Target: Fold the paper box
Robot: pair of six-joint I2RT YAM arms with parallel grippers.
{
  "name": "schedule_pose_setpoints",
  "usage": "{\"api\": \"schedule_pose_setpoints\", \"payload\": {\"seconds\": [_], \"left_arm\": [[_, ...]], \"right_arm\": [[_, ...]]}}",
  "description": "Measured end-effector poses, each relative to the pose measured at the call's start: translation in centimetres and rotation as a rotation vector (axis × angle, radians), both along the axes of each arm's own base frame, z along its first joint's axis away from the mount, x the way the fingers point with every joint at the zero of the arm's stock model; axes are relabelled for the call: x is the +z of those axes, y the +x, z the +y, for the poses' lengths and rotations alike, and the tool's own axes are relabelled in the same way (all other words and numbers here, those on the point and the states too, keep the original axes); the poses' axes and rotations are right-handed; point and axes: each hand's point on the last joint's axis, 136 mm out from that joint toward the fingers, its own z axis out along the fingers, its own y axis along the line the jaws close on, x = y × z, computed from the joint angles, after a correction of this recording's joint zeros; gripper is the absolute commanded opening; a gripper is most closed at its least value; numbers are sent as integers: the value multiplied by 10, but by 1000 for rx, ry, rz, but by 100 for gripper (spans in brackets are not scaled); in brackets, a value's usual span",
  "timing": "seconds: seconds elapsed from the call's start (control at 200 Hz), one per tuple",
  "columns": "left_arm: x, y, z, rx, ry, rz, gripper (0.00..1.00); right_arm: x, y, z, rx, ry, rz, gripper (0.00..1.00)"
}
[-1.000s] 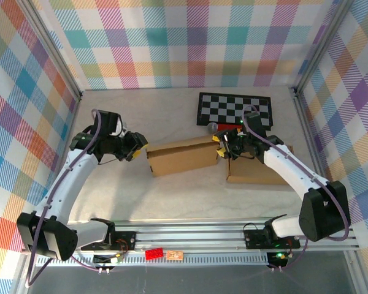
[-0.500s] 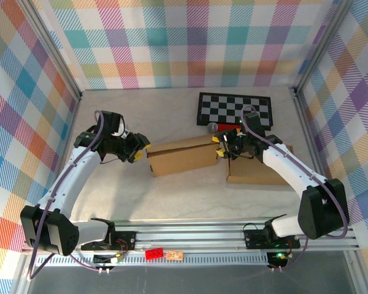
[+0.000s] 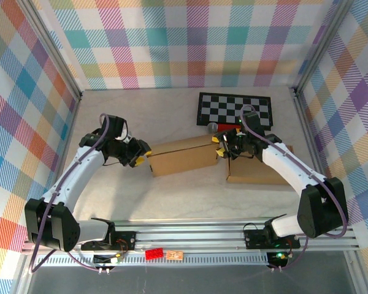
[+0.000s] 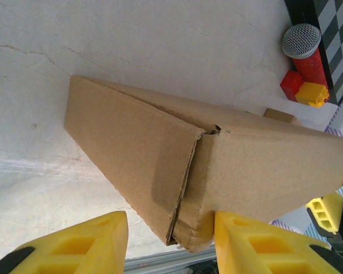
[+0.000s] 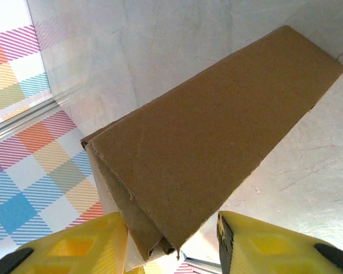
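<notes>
Since a second ago the left arm has moved down, lowering the left gripper (image 3: 141, 152) at the left end of the paper box (image 3: 183, 154); the right gripper (image 3: 221, 144) has barely shifted. From the top camera, the box stands upright across the middle of the table (image 3: 172, 202), with one gripper at each short end. A second cardboard piece (image 3: 257, 173) sits just beside it under the right arm, and a checkerboard mat (image 3: 235, 109) lies behind.

On the left wrist camera, the box (image 4: 246, 165) has its folded corner poking down between the yellow fingers (image 4: 80, 248). The left gripper (image 4: 170, 242) stands partly spread; one finger touches the cardboard and the other is apart from it.

On the right wrist camera, the box (image 5: 217, 131) tapers toward the right gripper (image 5: 171, 245), its layered end sitting between the parted fingers (image 5: 274, 248). There is a gap on one side, so the box is straddled rather than pinched.
</notes>
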Motion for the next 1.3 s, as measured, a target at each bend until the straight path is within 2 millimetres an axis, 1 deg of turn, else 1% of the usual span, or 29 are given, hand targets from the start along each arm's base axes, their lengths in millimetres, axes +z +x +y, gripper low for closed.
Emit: {"api": "schedule_pose_setpoints", "payload": {"seconds": [0.185,0.335,0.42,0.565,1.085,1.12,1.16,1.23,1.3], "left_arm": [[-2,0,-1,-17,-3,-28,32],[-2,-1,-2,-27,-13,-38,28],[-1,0,-3,-30,-15,-48,27],[-2,0,-3,-30,-16,-50,27],[-1,0,-3,-35,-17,-55,25],[-1,0,-3,-38,-17,-59,25],[-1,0,-4,-45,-15,-67,24],[-1,1,-4,-55,-11,-77,23],[-1,1,-4,-67,-6,-86,22]], "right_arm": [[0,-1,0,7,-6,2,44],[2,-4,-2,23,-26,10,46],[4,-5,-5,27,-50,14,48],[7,-5,-10,16,-89,15,48],[2,-7,-12,10,-97,35,39],[3,-8,-13,10,-101,38,41],[5,-9,-14,8,-114,48,45],[13,-8,-18,6,-158,54,59],[30,-1,-18,-8,-165,28,70]]}}
